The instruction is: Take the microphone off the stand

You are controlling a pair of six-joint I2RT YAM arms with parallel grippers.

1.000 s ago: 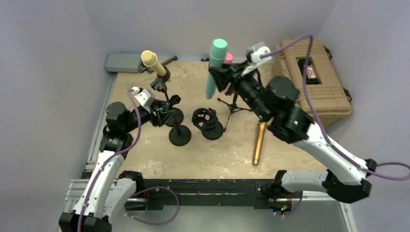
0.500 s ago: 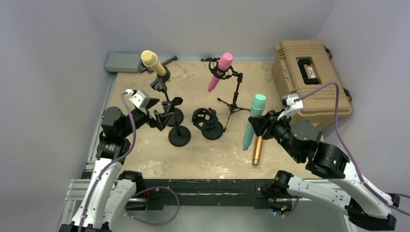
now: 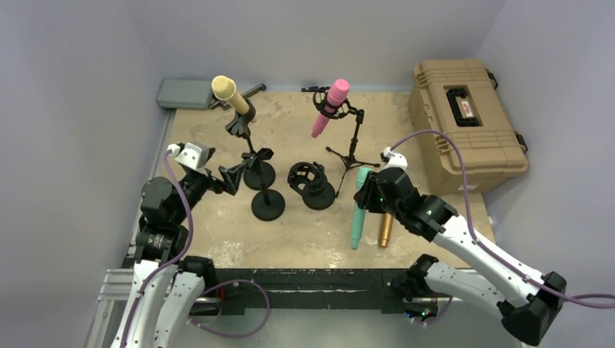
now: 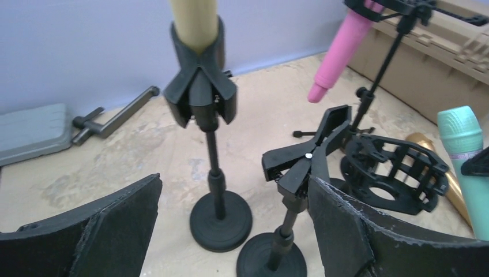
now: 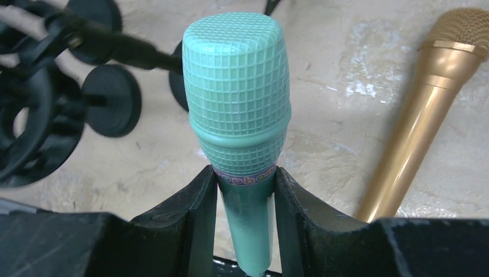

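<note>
The surface (image 3: 304, 235) is sandy and worn, closed by walls at the left and the back. At its right edge lies a tan case (image 3: 464, 116), and in the back left corner a flat grey box (image 3: 185, 93).

The right tool (image 3: 368, 194) has its two fingers closed on the neck of the teal microphone (image 3: 359, 217), just under the grille. This microphone is out of any stand and is held tilted well over near the front of the surface, just beside a gold microphone (image 3: 386, 230) that lies flat there. Its lower end seems to reach the surface, but I cannot tell if it touches. In the right wrist view the fingers flank its body below the grille (image 5: 237, 92), and from the top the tool covers the head of the gold one.

The left tool (image 3: 230, 174) is wide open and holds nothing. It is near the empty clip stand (image 3: 268, 197), apart from it.

Behind stands a yellow microphone (image 3: 225, 89) in its clip, its top cut off in the left wrist view. A pink microphone (image 3: 330, 105) sits tilted in a tripod stand (image 3: 353, 148). A black shock mount (image 3: 310, 181) stands between the stands.

Bare room stays along the near edge, in front of the round bases.
</note>
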